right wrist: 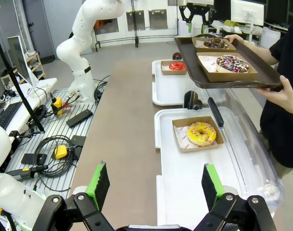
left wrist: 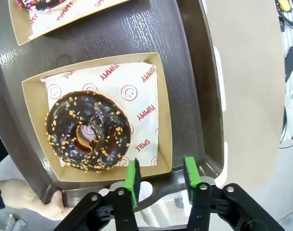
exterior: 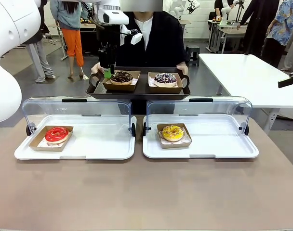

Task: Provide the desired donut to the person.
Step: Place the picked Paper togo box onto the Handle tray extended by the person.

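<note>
The left gripper hangs open over the rim of the tray the person holds, beside the boxed chocolate donut. Lifting crookedly, a finger might catch the box and tip the tray. The right gripper waits wide above the brown counter, in a busy lab.

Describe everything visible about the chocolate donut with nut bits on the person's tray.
The chocolate donut is a whole ring with glossy dark glaze and small orange-brown nut crumbs scattered all over its top. It lies flat on white paper printed with red smileys, "YUMMY" and "SMILE", inside a shallow brown cardboard box. The box sits on the dark tray the person holds, beside a sprinkled donut's box. The left gripper hovers at the box's edge, jaws open, not touching the donut.
</note>
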Available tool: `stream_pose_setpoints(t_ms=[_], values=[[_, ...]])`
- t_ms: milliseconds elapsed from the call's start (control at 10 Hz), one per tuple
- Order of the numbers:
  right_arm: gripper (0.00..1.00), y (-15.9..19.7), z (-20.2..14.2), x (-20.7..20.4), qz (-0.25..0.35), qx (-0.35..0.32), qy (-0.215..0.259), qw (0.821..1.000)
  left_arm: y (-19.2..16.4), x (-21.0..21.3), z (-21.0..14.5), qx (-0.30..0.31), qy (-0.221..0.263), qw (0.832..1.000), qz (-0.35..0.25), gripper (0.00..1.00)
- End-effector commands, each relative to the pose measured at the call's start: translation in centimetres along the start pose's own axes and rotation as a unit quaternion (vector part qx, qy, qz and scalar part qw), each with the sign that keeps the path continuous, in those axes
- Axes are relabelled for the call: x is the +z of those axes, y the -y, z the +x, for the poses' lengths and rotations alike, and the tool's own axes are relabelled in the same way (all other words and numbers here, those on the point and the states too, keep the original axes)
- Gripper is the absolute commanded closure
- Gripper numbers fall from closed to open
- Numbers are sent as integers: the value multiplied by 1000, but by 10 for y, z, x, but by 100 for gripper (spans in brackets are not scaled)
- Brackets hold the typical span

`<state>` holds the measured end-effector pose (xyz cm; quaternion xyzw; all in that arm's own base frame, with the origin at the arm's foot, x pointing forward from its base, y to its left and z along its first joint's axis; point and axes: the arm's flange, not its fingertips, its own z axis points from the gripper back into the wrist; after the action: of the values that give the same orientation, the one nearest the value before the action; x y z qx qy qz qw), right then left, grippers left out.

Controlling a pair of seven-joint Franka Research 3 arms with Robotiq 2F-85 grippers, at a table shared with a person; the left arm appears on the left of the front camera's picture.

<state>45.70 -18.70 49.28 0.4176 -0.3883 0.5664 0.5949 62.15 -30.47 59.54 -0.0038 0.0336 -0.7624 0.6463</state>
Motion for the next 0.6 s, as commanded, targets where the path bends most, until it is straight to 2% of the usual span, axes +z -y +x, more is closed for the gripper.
stream_pose_setpoints(t_ms=[0,100,300,400,500], values=[[0,0,0,0,-3,0,0,1000,-21,15,3,-5,14,1000,-2,8],[0,0,0,0,-3,0,0,1000,-19,17,3,-3,17,1000,-1,0],[0,0,0,0,-3,0,0,1000,-13,20,3,-5,16,1000,5,0],[0,0,0,0,-3,0,0,1000,-10,21,2,0,13,1000,9,11],[0,0,0,0,-3,0,0,1000,-7,21,2,1,10,1000,12,2]])
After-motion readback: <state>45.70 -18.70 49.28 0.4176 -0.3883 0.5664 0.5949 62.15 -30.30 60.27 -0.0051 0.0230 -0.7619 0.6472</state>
